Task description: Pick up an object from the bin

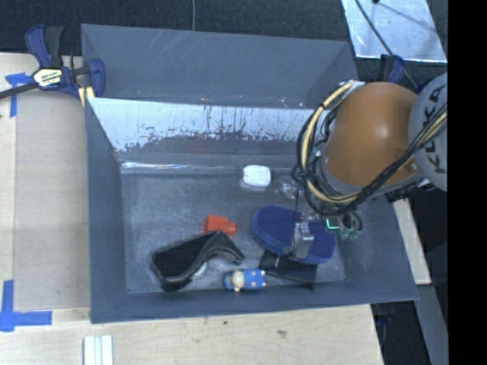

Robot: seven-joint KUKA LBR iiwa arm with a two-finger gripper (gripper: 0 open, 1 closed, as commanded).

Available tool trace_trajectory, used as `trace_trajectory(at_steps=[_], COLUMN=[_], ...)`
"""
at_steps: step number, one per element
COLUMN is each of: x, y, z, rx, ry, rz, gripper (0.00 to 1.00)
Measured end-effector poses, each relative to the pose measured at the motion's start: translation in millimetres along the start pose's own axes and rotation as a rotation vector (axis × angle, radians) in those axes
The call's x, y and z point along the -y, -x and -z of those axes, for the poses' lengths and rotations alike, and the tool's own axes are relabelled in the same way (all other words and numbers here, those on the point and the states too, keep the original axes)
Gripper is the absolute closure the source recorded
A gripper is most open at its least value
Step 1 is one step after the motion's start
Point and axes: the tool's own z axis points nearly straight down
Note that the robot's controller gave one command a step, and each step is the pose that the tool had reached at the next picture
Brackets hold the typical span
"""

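1. Blue rounded piece (272, 226), smooth and matte and shaped like a shallow pad or dish, lies on the bin floor right of centre, toward the near side.
2. Directly over its right part hangs the gripper (304, 236), a pale metal tool. Whether it is released or clenched cannot be told.
3. Above the gripper sits a glossy orange dome cover (373, 135), ringed by black and yellow cables (313, 139).
4. A flat, angular black piece (293, 271) lies against the near edge of the blue piece.
5. Just left of it, by the near wall, lies a small toy figure (245, 280) with a blue body and a pale round head.
6. A black curved thing (186, 257) with a slight gloss stretches across the near left of the floor.
7. A small orange-red block (221, 223) sits just beyond its right end.
8. A white rounded lump (256, 176) rests by the far wall, well apart from the others.
9. The bin (106, 226) is grey sheet metal with sloping walls. Its far wall carries a bright, whitish worn band with grey streaks, and its floor is scuffed with a dull sheen.
10. Beyond the far wall lies a dark, finely textured floor (228, 6).
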Motion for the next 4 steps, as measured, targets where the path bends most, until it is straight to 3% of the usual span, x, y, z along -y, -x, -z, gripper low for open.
trace_trajectory(at_steps=[1, 2, 3, 4], x=[22.6, 48.0, 33.8, 30.0], y=[59.6, 46.1, 33.5, 20.9], z=[-115.7, -81.9, -82.9, -112.3], rx=[-0.001, 0.009, 0.003, 0.010], ry=[0.001, 0.000, 0.001, 0.002], rz=[-0.107, -0.270, -0.335, -0.479], gripper=[0.00, 0.00, 0.00, 0.00])
